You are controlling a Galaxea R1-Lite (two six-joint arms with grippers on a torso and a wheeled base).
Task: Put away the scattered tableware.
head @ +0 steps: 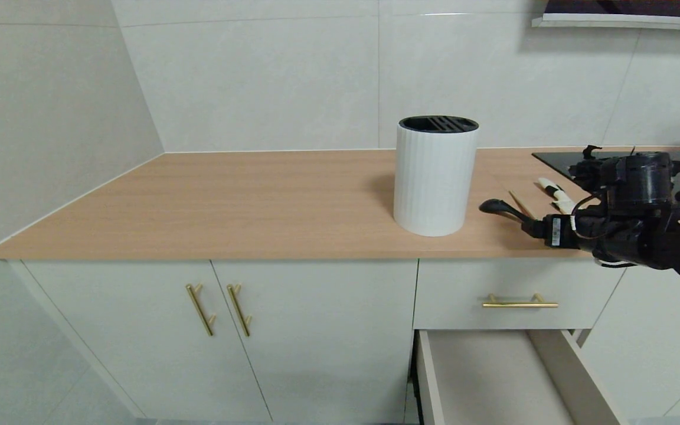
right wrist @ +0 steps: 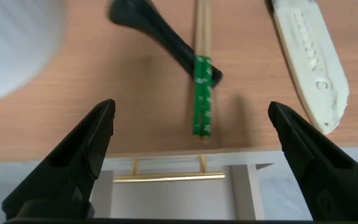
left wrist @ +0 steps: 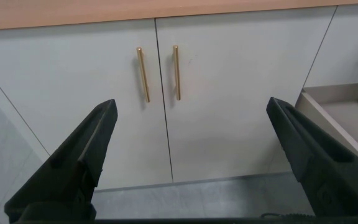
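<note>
Right claw (right wrist: pixel 191 107) by chopsticks (right wrist: pixel 202 87), white holder (head: pixel 434 177) alongside.

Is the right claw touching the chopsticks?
Apart: the right wrist view shows bare counter between the chopsticks and each finger of the open right claw.

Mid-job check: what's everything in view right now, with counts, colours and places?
counter: 1, light wood.
holder: 1, white, black slotted top, upright on counter.
chopsticks: 1 bundle, wood, green wrap, on counter.
black utensil: 1, black, right of holder, crossing chopsticks.
white utensil: 1, cream, beside chopsticks.
cooktop: 1, black, counter's right end.
cabinet doors: 2, white, below counter.
upper drawer: 1, white, shut.
lower drawer: 1, white, open.
left hand: 1, black, open, facing cabinet doors.
right hand: 1, black, open, above chopsticks.
</note>
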